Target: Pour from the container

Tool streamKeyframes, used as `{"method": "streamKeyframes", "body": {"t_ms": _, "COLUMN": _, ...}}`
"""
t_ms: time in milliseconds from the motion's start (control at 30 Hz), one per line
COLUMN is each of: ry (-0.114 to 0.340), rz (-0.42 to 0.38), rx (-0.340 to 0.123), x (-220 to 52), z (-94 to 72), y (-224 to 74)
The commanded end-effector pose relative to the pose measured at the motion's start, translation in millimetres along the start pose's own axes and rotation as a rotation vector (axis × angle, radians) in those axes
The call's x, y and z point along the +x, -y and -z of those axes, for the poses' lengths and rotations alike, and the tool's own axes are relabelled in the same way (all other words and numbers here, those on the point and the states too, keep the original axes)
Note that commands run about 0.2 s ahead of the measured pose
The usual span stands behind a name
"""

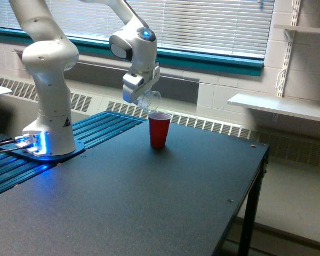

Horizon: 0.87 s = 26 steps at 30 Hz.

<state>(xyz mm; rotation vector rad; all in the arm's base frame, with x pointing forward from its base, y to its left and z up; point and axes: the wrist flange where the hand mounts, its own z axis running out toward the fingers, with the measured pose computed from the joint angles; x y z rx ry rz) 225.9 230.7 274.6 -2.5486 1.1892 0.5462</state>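
White gripper clamped on small clear plastic cup, tilted, mouth toward 4 o'clock, just above rim of red plastic cup. Keep lip over red rim; tilt slowly.

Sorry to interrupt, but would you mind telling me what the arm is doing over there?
The arm's gripper holds a clear cup tipped over a red cup, which stands upright on the dark table. The clear cup's mouth points down toward the red cup's rim, just above it, so this looks like a pour. No falling contents can be made out at this distance.
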Motion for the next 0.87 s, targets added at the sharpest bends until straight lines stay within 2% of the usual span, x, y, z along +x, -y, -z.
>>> {"method": "streamKeyframes", "body": {"t_ms": 33, "ry": -0.022, "rz": 0.011, "rx": 0.012, "x": -1, "z": 0.8, "y": 2}}
{"method": "streamKeyframes", "body": {"t_ms": 600, "ry": -0.023, "rz": 0.016, "rx": 0.031, "x": -3, "z": 11.4, "y": 5}}
{"method": "streamKeyframes", "body": {"t_ms": 867, "ry": -0.041, "rz": 0.012, "rx": 0.052, "x": 6, "z": 33.3, "y": 11}}
